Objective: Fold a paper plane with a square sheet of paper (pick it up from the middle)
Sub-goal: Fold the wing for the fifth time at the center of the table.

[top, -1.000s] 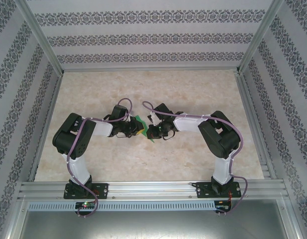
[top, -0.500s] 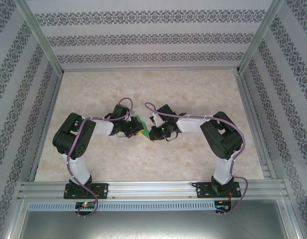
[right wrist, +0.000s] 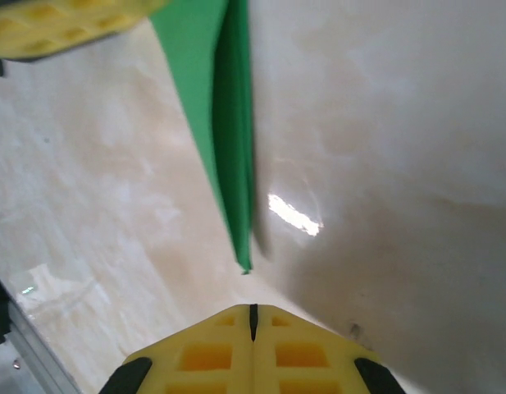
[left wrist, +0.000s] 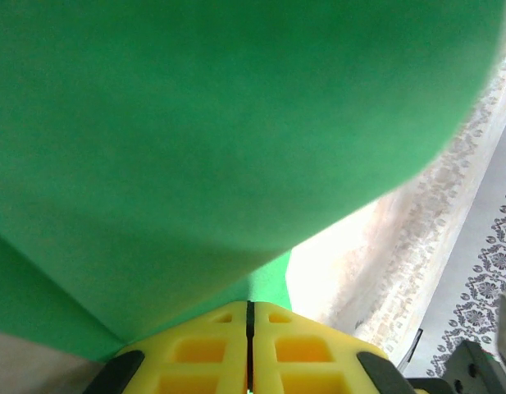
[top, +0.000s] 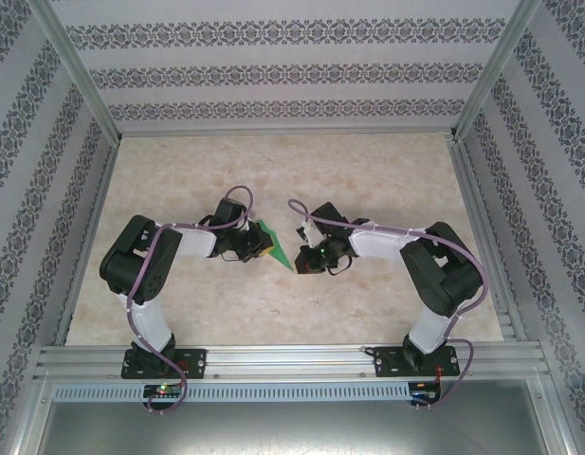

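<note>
Left gripper (left wrist: 248,318): jaws pressed tight on the near edge of the green paper (left wrist: 220,131). The grip is firm, and the paper spreads broad just ahead of my left wrist camera.

Right gripper (right wrist: 253,318): jaws pressed together with nothing between them, just short of the paper's pointed tip.

From the right wrist the paper reads as layers narrowing to a point, so it is creased, not a flat square. A shadow lies beside the tip; I cannot tell whether the tip touches the table (right wrist: 400,123).

From above, the paper lies between my two grippers near the table's middle, point toward the right one.

Judgement: mid-fold, with one end pinned and the other free. Next move calls for my right jaws to part, then take or press the free point without dragging the paper out of the left grip.
</note>
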Robot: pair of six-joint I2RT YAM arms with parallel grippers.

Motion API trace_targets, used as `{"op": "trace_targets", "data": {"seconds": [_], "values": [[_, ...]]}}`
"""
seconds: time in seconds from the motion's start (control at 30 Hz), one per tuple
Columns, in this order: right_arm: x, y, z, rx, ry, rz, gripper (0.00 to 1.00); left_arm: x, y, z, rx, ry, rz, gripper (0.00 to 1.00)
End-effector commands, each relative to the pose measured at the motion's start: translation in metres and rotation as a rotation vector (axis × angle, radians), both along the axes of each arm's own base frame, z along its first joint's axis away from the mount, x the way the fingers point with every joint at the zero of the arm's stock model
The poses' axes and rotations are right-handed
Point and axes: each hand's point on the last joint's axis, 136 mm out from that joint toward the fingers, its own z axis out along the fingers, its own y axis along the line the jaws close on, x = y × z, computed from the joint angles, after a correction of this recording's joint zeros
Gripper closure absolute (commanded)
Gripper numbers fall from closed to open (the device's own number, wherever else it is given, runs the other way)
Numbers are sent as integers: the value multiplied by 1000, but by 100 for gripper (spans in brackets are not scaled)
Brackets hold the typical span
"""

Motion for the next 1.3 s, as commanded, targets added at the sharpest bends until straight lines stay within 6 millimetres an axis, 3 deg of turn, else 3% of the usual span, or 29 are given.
{"op": "trace_targets", "data": {"seconds": [0.0, 0.2, 0.47, 0.63, 0.8, 1.27], "values": [[16, 25, 25, 90, -53, 3, 100, -32, 36, -51, 187, 170, 51, 89], [29, 48, 12, 101, -38, 19, 100, -32, 34, -49, 177, 170, 42, 89], [36, 39, -18, 42, -5, -13, 100, -25, 26, -39, 137, 131, 19, 88], [29, 27, -37, -8, 38, -25, 100, -13, 11, -10, 59, 6, -48, 84], [27, 23, -43, -20, 54, -36, 100, -14, -2, 19, 38, -117, -100, 79], [25, 24, -44, -12, 70, -39, 100, -23, -20, 0, 52, -86, -141, 85]]}}
